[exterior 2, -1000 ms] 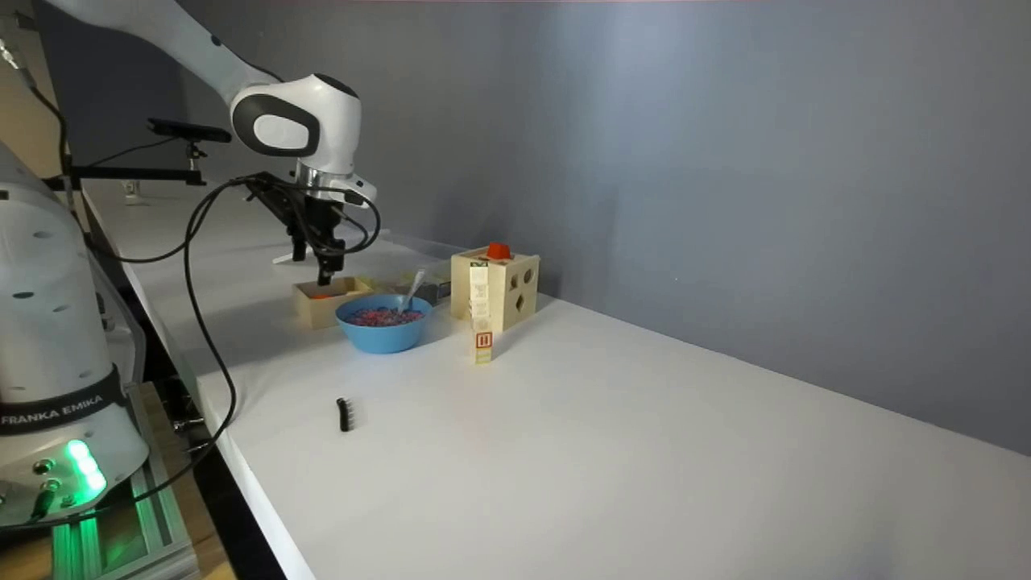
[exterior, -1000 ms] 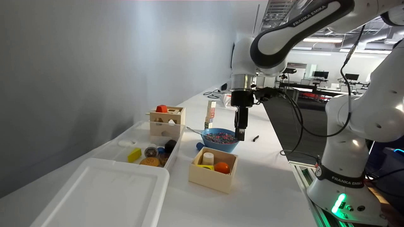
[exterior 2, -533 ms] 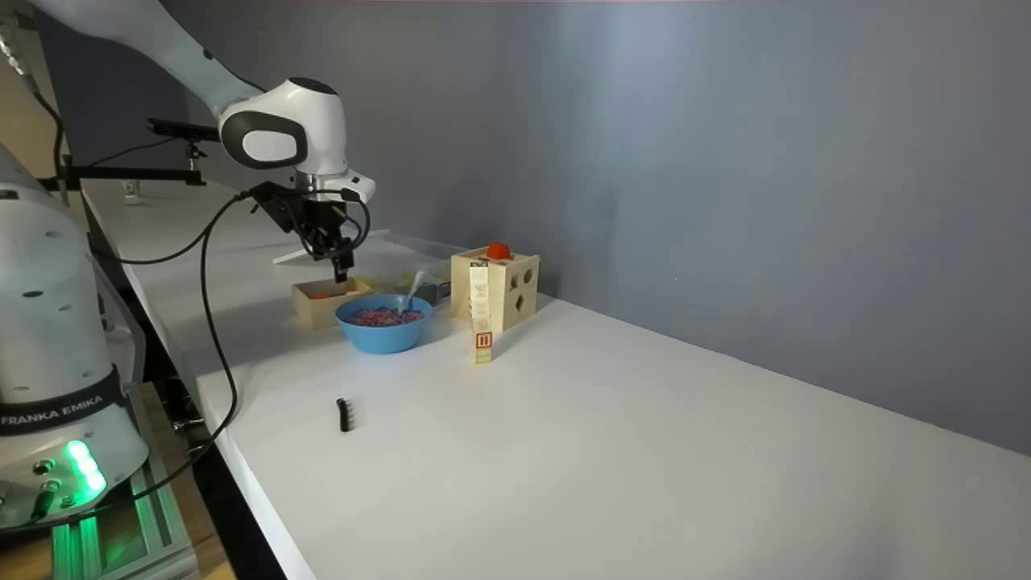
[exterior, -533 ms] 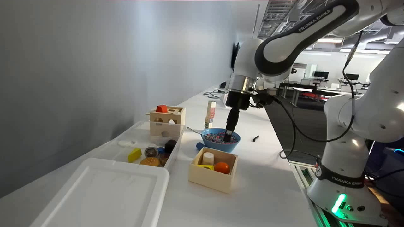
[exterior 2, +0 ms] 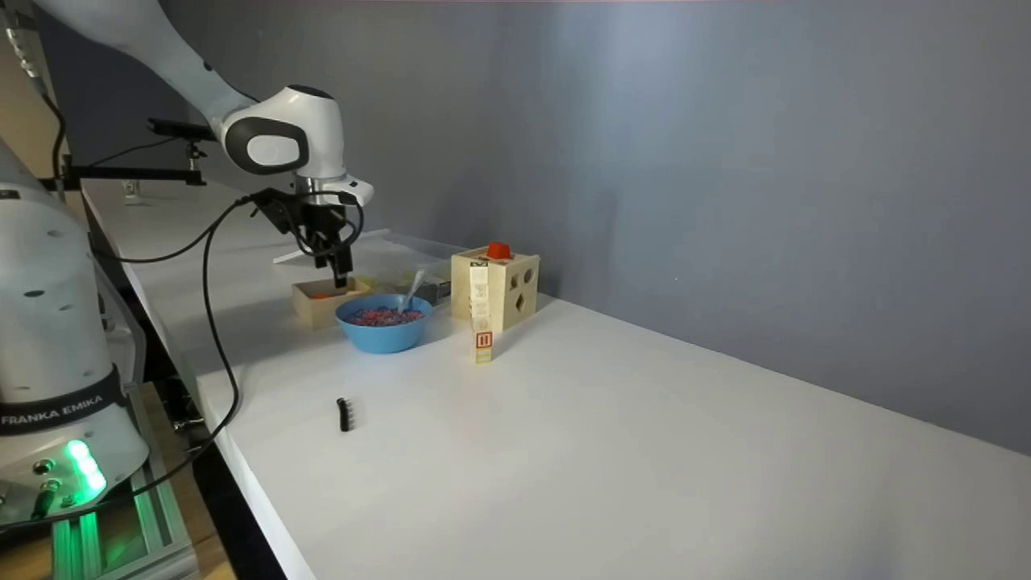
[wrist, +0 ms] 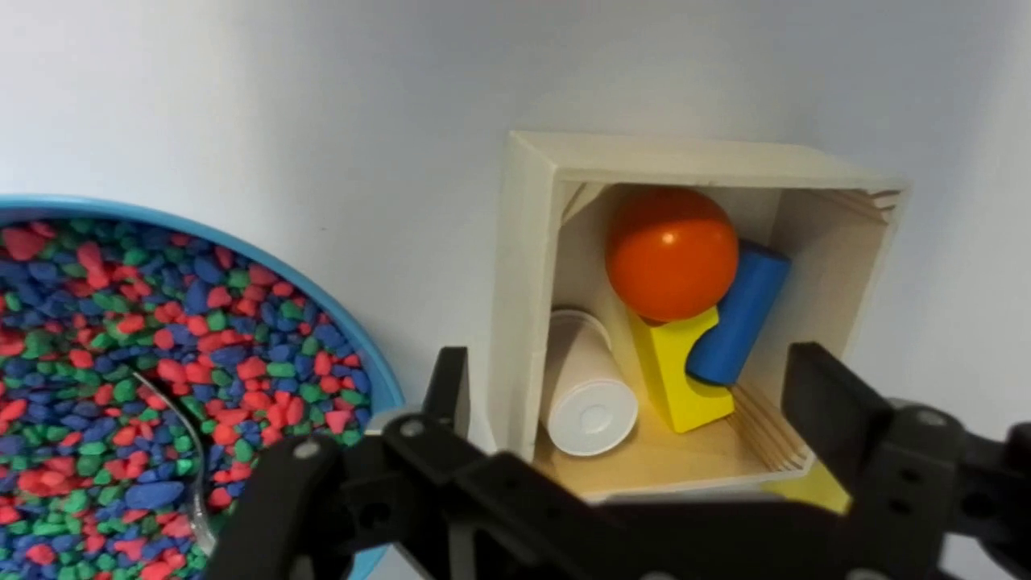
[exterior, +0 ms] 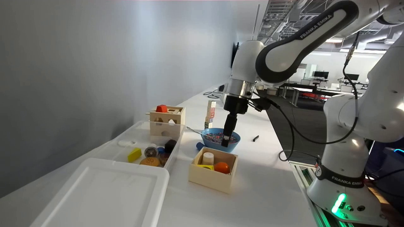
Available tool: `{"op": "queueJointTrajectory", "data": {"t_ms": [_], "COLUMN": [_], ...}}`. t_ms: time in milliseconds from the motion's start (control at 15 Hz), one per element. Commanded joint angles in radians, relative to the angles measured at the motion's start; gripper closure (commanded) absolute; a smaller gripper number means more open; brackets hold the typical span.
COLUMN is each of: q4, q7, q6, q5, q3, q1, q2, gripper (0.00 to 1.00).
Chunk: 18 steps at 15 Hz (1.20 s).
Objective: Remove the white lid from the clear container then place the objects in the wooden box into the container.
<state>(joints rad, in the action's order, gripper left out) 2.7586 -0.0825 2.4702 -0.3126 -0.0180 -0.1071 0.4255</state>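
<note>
Inside the wooden box, just beside the blue bowl, four pieces show in the wrist view: an orange ball at the far side, a white cup-shaped piece lying near left, a yellow block between, and a blue cylinder to the right. The hand hangs above, spread wide and holding nothing. The ball looks glossy and firm; I expect it to be light but apt to slip if pinched above or below its widest part, so take it squarely across the middle. It covers the block's far end there, which makes it a sensible first pick. The block should be stiff and hold well by its flat sides; the cylinder probably wants a grip across its width. The cup-shaped piece may be thin-walled and need a gentle squeeze. In an exterior view the white lid is already off, on the near side of the clear container, which stands left of the box.
</note>
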Motion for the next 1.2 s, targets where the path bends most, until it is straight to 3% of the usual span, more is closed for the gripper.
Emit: {"op": "queueJointTrajectory", "data": {"t_ms": [0,267,733,800,867,1133], "q4": [-0.001,-0.004,-0.007,-0.007,-0.005,-0.004], "q7": [0.184,0.281,0.340,0.343,0.361,0.385], "q6": [0.004,0.019,0.060,0.079,0.095,0.140], "q5": [0.137,0.183,0.153,0.147,0.160,0.161], "q3": [-0.069,-0.093,-0.088,-0.087,-0.093,-0.092], "q1": [0.069,0.083,0.069,0.065,0.072,0.073], "q2": [-0.004,-0.033,-0.102,-0.114,-0.122,-0.145], "gripper": [0.00,0.00,0.00,0.25,0.26,0.56]}}
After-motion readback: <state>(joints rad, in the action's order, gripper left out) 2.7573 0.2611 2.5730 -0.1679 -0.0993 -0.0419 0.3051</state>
